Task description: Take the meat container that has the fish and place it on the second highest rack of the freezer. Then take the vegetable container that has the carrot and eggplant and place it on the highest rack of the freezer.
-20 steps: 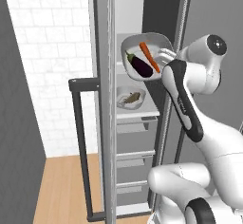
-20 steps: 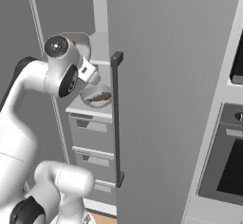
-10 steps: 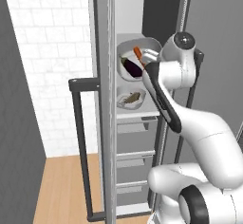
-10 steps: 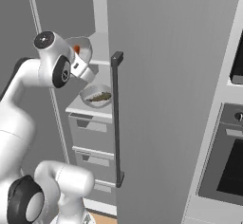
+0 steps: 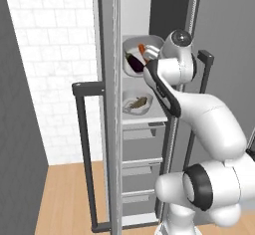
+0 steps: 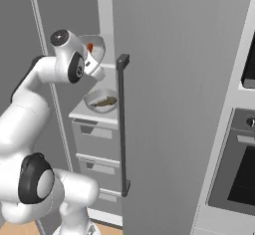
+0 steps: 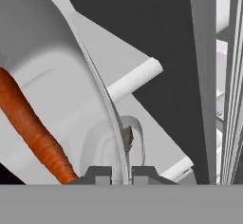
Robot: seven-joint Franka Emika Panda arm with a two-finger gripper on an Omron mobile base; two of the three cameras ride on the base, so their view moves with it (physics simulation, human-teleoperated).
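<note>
Item 1: my hand [image 7: 120, 173], 2 dark fingertips pinching the thin rim of the pale grey plastic tub [image 5: 130, 50], tilted inside the tall grey freezer [image 5: 110, 25] at upper-shelf height. Contents: slim orange carrot [image 7: 33, 128], dark purple eggplant [image 5: 134, 62]. Item 2: second pale tub [image 5: 136, 104] holding the small brown-grey fish [image 6: 103, 101], resting on the pale shelf [image 6: 82, 112] below, above the grey drawers [image 6: 94, 139].

In the left base view my own wrist covers the right side of the tub [image 5: 133, 55], and the carrot [image 5: 141, 48] and eggplant [image 5: 133, 62] are partly hidden. In the hand view the carrot's upper end runs off the left edge. The fish [image 6: 103, 101] is small but plain to see in both base views.
</note>
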